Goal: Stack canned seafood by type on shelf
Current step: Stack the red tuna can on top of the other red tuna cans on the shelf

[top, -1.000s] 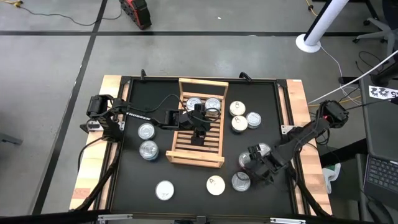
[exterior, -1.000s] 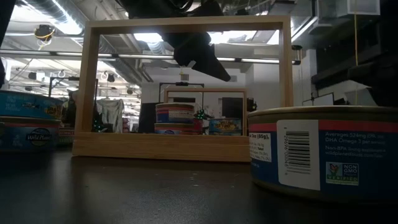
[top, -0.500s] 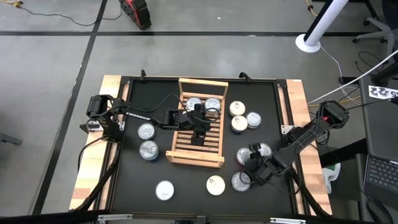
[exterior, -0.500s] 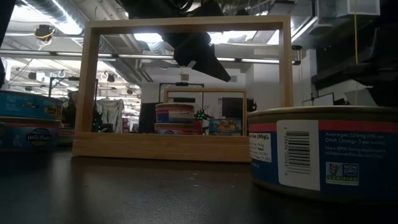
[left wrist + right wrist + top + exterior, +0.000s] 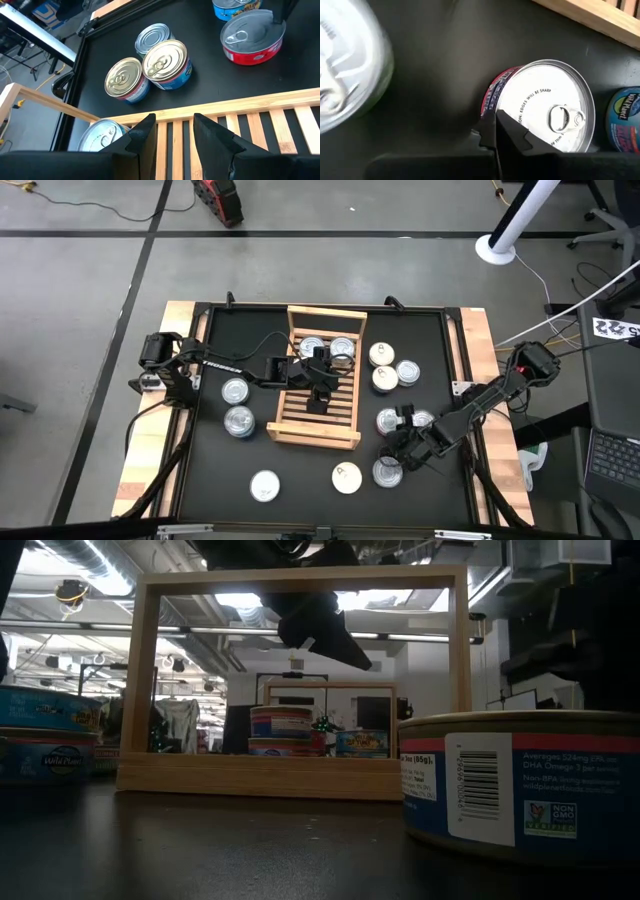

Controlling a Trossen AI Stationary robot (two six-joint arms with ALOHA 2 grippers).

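The wooden slatted shelf (image 5: 312,438) lies mid-table with two silver-lidded cans (image 5: 327,347) on its far end. My left gripper (image 5: 322,392) hovers open over the slats (image 5: 260,130), with nothing between its fingers. Right of the shelf stands a red-labelled can (image 5: 388,421) with a silver lid (image 5: 555,100), beside a blue-labelled can (image 5: 424,420). My right gripper (image 5: 402,438) is shut at the red can's near right side. Three more cans (image 5: 390,368) cluster at the far right, and others stand loose on the black mat. My right gripper's shut fingertips (image 5: 492,131) meet the rim of the red-labelled can (image 5: 492,107) on its near right side. They come slanting down from the table's near right. The can stands flat on the mat, lid up.
Two cans (image 5: 235,405) stand left of the shelf; three more (image 5: 264,485), (image 5: 346,477), (image 5: 386,471) stand near the front edge. In the low view a blue can (image 5: 520,785) fills the right foreground before the shelf's end rail (image 5: 300,580). Wooden planks (image 5: 145,450) edge the table.
My right gripper has swung a little toward the shelf and sunk, tipping further down, and its fingers have shut with nothing between them. The red-labelled can beside it has slid slightly toward the far edge.
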